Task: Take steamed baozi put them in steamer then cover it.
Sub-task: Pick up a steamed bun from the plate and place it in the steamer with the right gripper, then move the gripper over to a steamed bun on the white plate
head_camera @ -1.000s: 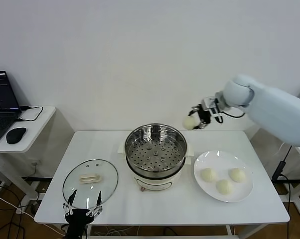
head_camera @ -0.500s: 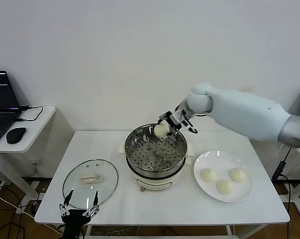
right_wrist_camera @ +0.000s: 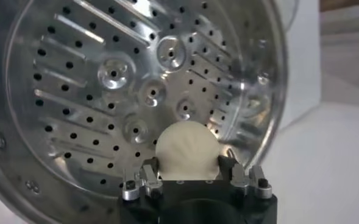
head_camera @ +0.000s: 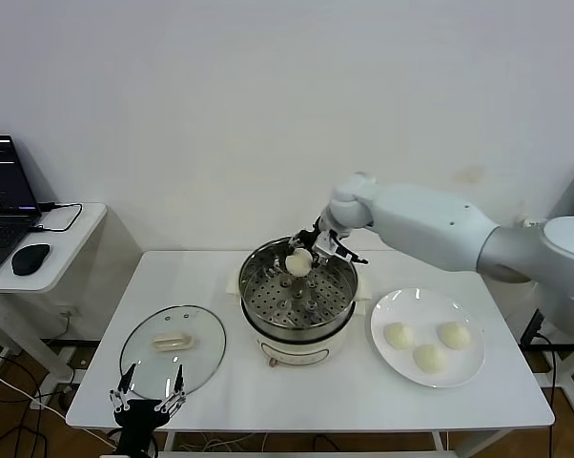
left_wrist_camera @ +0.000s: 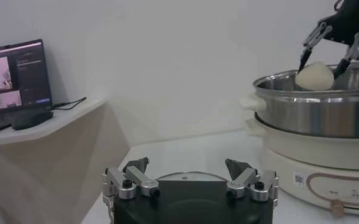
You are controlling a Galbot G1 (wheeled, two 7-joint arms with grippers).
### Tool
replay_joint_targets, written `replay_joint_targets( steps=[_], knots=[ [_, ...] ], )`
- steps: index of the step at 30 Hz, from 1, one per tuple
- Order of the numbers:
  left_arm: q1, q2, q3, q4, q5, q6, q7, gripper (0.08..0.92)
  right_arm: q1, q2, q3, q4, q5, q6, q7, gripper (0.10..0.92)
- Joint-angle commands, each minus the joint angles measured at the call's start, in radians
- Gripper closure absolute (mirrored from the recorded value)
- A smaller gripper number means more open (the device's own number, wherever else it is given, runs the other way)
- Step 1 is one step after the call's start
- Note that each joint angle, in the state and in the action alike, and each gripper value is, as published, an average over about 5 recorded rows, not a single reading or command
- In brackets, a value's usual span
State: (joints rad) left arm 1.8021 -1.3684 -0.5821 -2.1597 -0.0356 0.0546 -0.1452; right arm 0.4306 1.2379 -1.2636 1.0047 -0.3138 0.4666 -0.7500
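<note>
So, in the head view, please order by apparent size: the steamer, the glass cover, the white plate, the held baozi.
1. steamer
2-3. white plate and glass cover, alike
4. baozi, held by the right pincer

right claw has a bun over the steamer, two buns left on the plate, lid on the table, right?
Not quite: three buns are left on the plate, as the head view shows. The right claw does hold a bun over the steamer, and the lid lies on the table.

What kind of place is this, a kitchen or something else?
Probably a lab or office set up for a cooking test, not a kitchen: a bare white table with a steamer and a plate of baozi, plus a side desk with a laptop and mouse.
</note>
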Motion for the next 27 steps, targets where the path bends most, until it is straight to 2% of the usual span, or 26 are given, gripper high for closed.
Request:
replay_joint_targets(
  steps=[1, 6, 8, 10, 16, 23, 27],
  knots=[
    [-0.006, 0.0, -0.002, 0.005, -0.002, 0.0, 0.0, 0.177, -0.032, 0.042, 0.007, -0.071, -0.106, 0.072, 0.032, 0.37],
    [-0.007, 0.0, -0.002, 0.001, -0.002, 0.001, 0.0, 0.177, -0.024, 0.03, 0.013, -0.049, -0.058, 0.061, 0.04, 0.247],
    [-0.006, 0.001, -0.003, -0.003, -0.003, 0.002, 0.0, 0.177, 0.0, 0.008, 0.011, -0.012, 0.008, 0.025, 0.027, 0.215],
    [-0.006, 0.003, -0.004, -0.009, -0.004, 0.003, 0.001, 0.177, 0.042, -0.033, 0.001, 0.053, 0.109, -0.05, -0.011, 0.206],
    [-0.002, 0.011, -0.005, -0.031, -0.008, 0.009, 0.003, 0.177, 0.198, -0.228, -0.027, 0.294, 0.403, -0.416, -0.174, 0.203],
    [0.004, 0.02, 0.008, -0.051, -0.003, 0.011, 0.003, 0.177, 0.276, -0.499, -0.011, 0.541, 0.527, -0.727, -0.243, 0.203],
    [0.007, 0.03, 0.012, -0.056, -0.003, 0.011, 0.004, 0.177, 0.281, -0.655, -0.018, 0.65, 0.545, -0.797, -0.254, 0.203]
  ],
)
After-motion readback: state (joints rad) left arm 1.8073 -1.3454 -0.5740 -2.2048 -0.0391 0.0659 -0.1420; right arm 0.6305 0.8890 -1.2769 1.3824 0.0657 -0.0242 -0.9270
